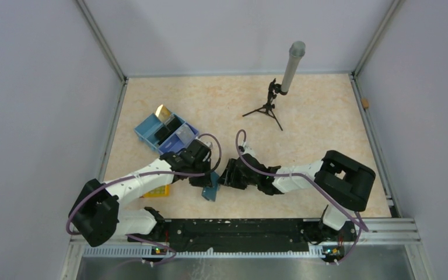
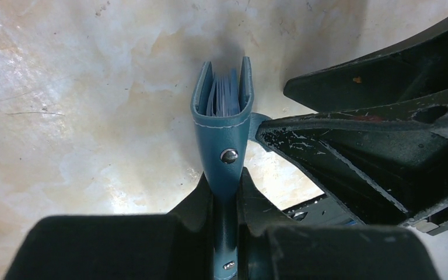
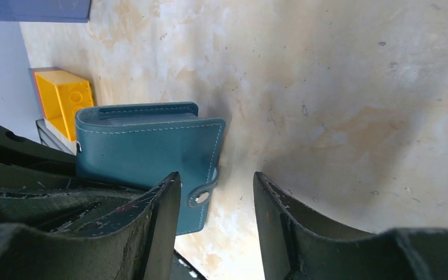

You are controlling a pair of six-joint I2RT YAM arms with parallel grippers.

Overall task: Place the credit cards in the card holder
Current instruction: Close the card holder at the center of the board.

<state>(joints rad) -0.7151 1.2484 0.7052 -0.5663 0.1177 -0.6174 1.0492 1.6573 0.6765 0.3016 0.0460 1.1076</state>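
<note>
Firmly in left hand (image 2: 226,197): card holder (image 2: 221,135)

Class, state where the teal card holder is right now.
The card holder is front-centre in the top view, clamped in the left gripper, the open right gripper beside it.

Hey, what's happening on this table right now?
The left gripper is clamped on the teal card holder, holding it on edge in front of the arms. The right gripper stands open beside the clasp tab, gripping nothing. Some credit cards lie in the blue tray.
</note>
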